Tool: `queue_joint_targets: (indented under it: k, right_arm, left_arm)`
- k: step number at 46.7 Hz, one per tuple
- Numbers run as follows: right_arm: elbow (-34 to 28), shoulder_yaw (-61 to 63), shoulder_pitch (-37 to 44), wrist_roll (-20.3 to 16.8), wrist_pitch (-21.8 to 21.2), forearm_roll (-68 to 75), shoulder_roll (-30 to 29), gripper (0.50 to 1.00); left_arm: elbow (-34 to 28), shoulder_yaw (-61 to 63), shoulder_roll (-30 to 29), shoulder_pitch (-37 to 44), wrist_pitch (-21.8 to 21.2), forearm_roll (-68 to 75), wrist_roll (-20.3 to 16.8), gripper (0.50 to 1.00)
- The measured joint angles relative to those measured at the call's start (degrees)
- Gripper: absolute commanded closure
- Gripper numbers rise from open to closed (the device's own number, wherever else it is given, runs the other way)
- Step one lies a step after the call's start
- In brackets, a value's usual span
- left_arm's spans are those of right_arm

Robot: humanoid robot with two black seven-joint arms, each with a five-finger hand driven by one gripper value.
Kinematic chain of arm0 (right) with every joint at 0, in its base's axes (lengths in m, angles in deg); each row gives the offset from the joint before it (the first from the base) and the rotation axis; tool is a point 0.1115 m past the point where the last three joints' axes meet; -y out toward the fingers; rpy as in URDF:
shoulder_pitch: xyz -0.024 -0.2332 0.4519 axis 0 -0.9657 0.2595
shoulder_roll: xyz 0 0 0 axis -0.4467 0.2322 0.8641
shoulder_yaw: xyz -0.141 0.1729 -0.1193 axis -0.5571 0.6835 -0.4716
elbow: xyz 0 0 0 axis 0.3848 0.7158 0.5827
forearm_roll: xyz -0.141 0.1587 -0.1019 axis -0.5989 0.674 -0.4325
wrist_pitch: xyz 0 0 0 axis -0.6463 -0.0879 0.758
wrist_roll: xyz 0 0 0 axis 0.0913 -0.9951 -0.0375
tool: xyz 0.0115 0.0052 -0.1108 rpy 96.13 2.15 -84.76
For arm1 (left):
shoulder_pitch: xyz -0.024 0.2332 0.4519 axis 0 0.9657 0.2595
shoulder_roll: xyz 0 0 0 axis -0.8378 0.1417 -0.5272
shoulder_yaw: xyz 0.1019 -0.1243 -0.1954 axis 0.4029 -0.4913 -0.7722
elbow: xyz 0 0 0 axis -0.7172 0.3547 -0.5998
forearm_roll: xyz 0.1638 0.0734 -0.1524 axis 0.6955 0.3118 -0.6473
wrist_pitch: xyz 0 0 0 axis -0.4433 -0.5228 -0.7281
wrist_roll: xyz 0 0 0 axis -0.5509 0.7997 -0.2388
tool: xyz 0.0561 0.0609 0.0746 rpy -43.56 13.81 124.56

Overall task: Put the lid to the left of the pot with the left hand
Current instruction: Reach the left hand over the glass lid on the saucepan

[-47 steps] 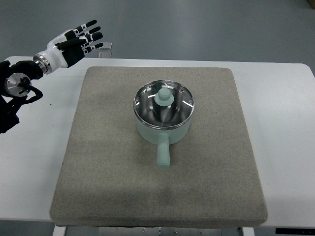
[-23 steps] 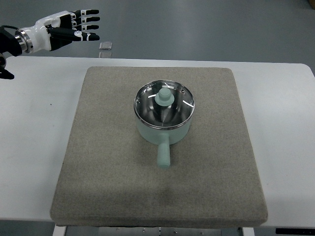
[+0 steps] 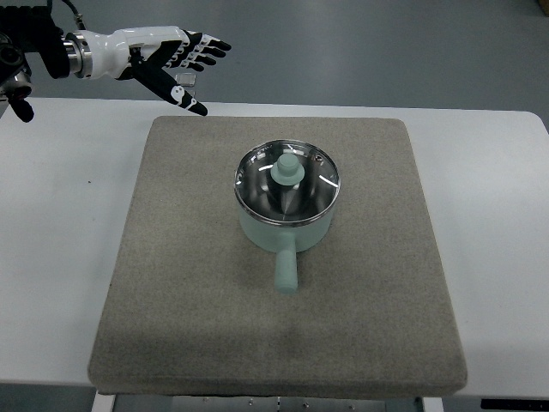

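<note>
A mint-green pot (image 3: 286, 225) stands in the middle of the grey mat (image 3: 180, 283), its handle pointing toward the near edge. A glass lid (image 3: 310, 180) with a mint knob (image 3: 287, 169) sits on top of it. My left hand (image 3: 184, 62) hovers over the table's far left, up and to the left of the pot, well apart from the lid. Its fingers are spread and hold nothing. The right arm does not show.
The mat lies on a white table (image 3: 60, 240). A small clear object (image 3: 184, 81) sits at the table's far edge under the left hand. Bare mat stretches left of the pot.
The left hand has swung rightward from the far left corner toward the pot, fingers still spread. Pot and lid have not moved.
</note>
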Motion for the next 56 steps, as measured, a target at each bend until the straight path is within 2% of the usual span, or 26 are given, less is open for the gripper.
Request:
queue_joint_targets:
  k: [7,14,21,28,39,56]
  right_arm:
    - [0.0,0.0,0.0,0.0,0.0,0.0,0.0,0.579]
    - [0.0,0.0,0.0,0.0,0.0,0.0,0.0,0.577]
    - [0.0,0.0,0.0,0.0,0.0,0.0,0.0,0.579]
    - [0.0,0.0,0.0,0.0,0.0,0.0,0.0,0.577]
    - [0.0,0.0,0.0,0.0,0.0,0.0,0.0,0.579]
    - [0.0,0.0,0.0,0.0,0.0,0.0,0.0,0.579]
  left_arm:
    - [6.8,1.8,-1.5,-1.3,0.7,6.8,-0.1,0.501]
    - [12.8,9.8,-4.1,-7.2,0.8,8.0,-0.9,0.501]
    - [14.7,17.0,-3.7,-13.8,0.8,8.1,-3.1,0.501]
    - [17.0,20.1,-2.3,-17.2,0.8,8.9,-3.4,0.501]
    - [16.8,20.5,3.6,-17.9,0.8,19.0,-3.3,0.501]
    - [14.3,20.9,8.1,-17.2,0.8,29.1,-3.3,0.51]
